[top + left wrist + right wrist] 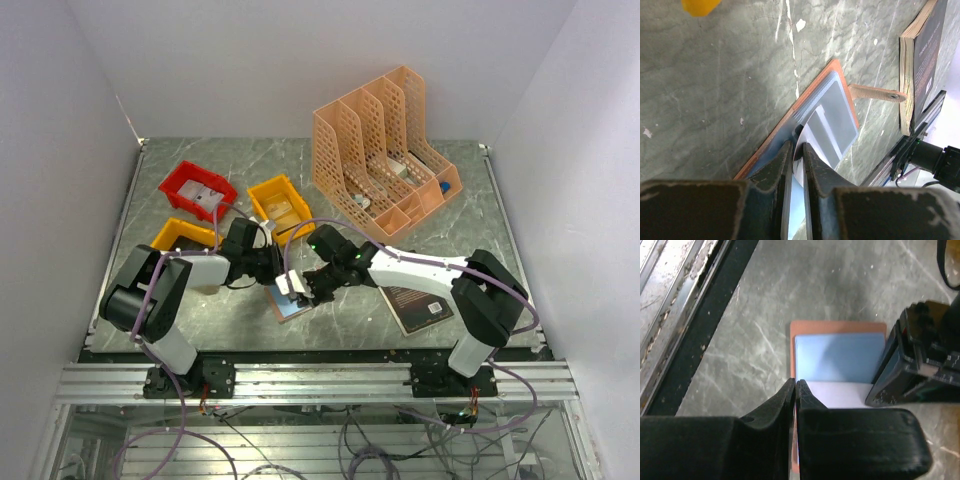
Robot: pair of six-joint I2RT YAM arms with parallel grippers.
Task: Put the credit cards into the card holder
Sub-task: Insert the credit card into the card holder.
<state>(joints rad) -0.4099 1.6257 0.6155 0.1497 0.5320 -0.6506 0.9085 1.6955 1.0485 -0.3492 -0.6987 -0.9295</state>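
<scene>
The card holder [288,308] lies open, inner faces up, at the near middle of the table [350,322], between the 2 arms. Its long axis runs roughly left-right, slanted, and its strap [875,93] points right toward the black book [927,55]. Only the left wrist view shows that strap (in the top view the grippers cover it). The left gripper [796,148], low and angled in from the left, nips a pale credit card [840,393] lying over the holder. The right gripper [795,386], stretched leftward, is pressed together at the holder's edge.
</scene>
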